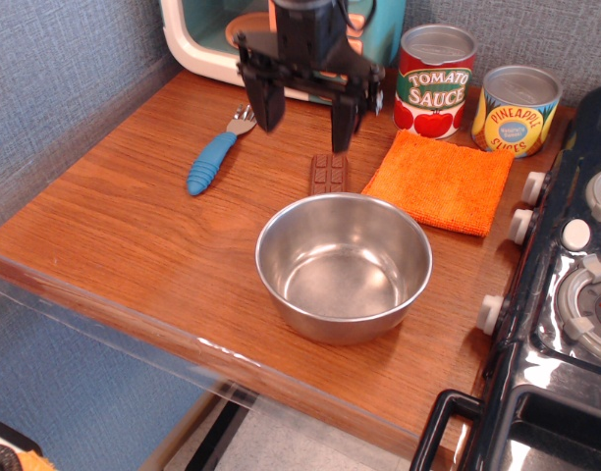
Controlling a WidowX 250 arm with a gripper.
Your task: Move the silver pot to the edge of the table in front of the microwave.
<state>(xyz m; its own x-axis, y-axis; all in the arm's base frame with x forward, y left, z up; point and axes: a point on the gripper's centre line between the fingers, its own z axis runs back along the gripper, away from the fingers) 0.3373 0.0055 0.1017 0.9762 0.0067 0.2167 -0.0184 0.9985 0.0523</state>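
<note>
I see the pot (344, 265) upright and empty on the table (124, 226), shiny steel, round, no handles, rolled rim. It sits near the table's front edge, right of centre. The microwave (207, 39) stands at the back left, teal body with a cream front frame, well apart from the pot.

Only two things have readable text here, both cans at the back of the surface. The red-labelled can (435, 82) says "TOMATO SAUCE" in white letters on a green band, with tomatoes pictured under it. The yellow can (517, 112) next to it reads "PINEAPPLE" over the top and "SLICES" along the bottom, with a small blue round badge in the middle whose print is too tiny to make out.
</note>
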